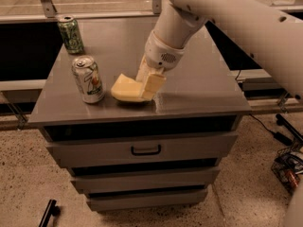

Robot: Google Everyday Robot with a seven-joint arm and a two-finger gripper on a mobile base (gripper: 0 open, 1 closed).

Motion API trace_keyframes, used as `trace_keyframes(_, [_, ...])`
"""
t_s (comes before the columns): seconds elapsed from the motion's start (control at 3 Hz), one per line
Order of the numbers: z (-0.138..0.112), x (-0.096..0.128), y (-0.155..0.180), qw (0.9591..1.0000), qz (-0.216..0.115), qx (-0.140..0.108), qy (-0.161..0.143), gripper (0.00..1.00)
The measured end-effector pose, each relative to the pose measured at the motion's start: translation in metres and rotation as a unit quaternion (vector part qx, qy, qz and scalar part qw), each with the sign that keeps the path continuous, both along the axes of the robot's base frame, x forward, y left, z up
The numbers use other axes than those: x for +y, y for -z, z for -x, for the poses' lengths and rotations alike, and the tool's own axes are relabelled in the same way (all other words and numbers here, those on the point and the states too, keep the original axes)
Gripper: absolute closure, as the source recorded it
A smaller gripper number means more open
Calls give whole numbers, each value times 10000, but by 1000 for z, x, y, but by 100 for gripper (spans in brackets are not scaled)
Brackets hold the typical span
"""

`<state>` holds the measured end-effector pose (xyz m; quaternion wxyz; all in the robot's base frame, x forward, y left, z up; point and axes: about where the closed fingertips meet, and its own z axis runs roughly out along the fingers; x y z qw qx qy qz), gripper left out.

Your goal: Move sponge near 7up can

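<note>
where the white, rounded robot arm (227, 18) comes down over a smooth grey metal cabinet top (199, 86), the gripper (150, 85) sits near the front edge, its blocky yellowish fingers opening around the right end of the sponge (124, 88). the sponge is a pale yellow foam block with soft curved edges, low over the surface. just to its left, close but apart, the 7up can (88, 79) stands upright, silver with a red dot and green marks. a darker green patterned can (71, 34) stands at the back left corner. flat drawers (189, 148) sit below, the top one with a dark handle (146, 150).
</note>
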<state>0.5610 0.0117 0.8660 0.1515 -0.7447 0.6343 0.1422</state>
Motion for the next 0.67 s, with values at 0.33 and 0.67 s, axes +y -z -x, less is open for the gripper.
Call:
trace_keyframes(0.33, [0,9,-5,9999,-65,6,-86,61])
trace_keyframes(0.67, [2,15,-8,9999,-99,-17,-121,39])
